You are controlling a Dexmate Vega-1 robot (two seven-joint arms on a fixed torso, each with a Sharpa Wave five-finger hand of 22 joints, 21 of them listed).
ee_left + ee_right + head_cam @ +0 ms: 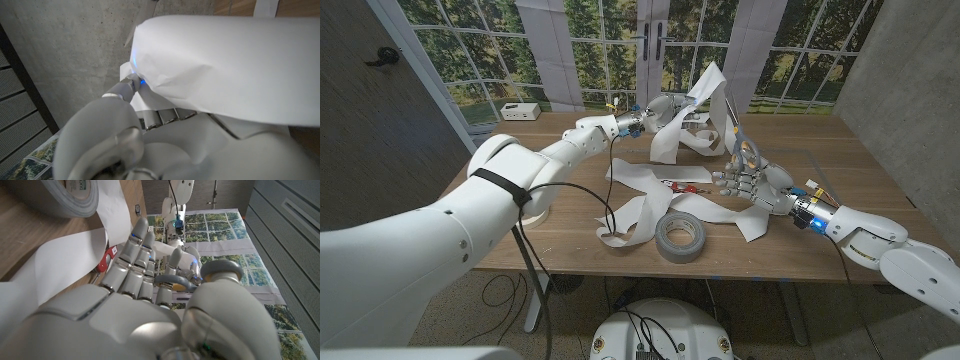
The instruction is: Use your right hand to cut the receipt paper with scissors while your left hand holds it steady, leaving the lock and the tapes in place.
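Thin, limp receipt paper (705, 95) held aloft by the left hand (665, 110) will likely flutter, so the right hand (748, 182), gripping scissors (735, 135), should cut close beside that grip.

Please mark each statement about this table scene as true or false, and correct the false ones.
1. The left hand holds up a strip of white receipt paper at the far side of the wooden table. True.
2. The grey roll of duct tape stands on top of the small white box. False: the tape lies on the table near the front edge, and the box sits far off at the far left corner.
3. The right hand holds scissors with light handles. True.
4. The receipt paper lies neatly rolled up. False: it sprawls loose across the table in long strips.
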